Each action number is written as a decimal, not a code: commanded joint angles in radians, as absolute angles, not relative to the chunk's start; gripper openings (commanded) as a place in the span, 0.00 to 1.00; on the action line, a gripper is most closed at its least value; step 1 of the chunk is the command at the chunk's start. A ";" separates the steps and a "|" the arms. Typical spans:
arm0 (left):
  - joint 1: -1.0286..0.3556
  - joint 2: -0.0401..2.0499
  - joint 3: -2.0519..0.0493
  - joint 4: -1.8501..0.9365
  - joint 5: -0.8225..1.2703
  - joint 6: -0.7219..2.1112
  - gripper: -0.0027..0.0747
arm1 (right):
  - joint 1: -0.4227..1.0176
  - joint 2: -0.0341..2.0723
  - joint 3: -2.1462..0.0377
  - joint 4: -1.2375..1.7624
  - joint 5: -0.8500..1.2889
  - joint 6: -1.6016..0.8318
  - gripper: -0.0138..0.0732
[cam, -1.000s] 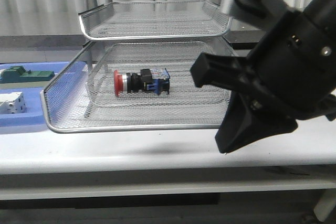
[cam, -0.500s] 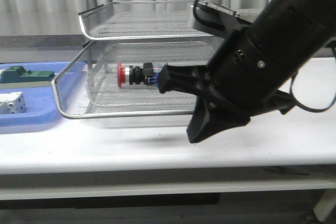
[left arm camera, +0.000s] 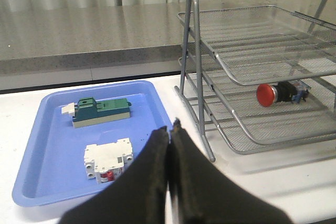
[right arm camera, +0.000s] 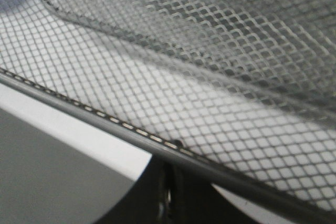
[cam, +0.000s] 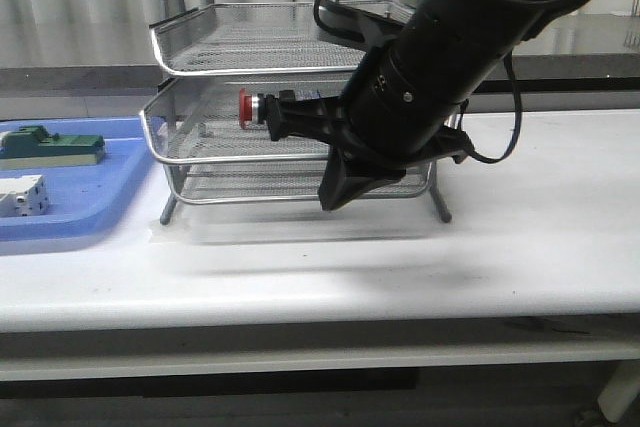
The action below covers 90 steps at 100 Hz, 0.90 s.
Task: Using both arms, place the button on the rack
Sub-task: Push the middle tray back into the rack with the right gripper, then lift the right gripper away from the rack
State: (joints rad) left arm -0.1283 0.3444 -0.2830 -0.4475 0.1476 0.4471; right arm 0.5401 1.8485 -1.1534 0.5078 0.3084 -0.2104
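Button (cam: 251,107) on rack's (cam: 190,157) middle tier

Rack's middle tray pushed back from the camera, button (cam: 258,108) carried with it, right arm (cam: 440,57) reaching farther forward

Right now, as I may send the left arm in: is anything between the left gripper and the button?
Yes. The button lies in the rack's middle tray; that tray's mesh wall and the frame's upright stand between it and the shut left gripper.
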 commanded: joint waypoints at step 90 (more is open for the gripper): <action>-0.127 0.352 -0.313 -0.463 0.078 0.440 0.01 | 0.507 1.678 -1.267 0.373 0.423 -0.229 0.08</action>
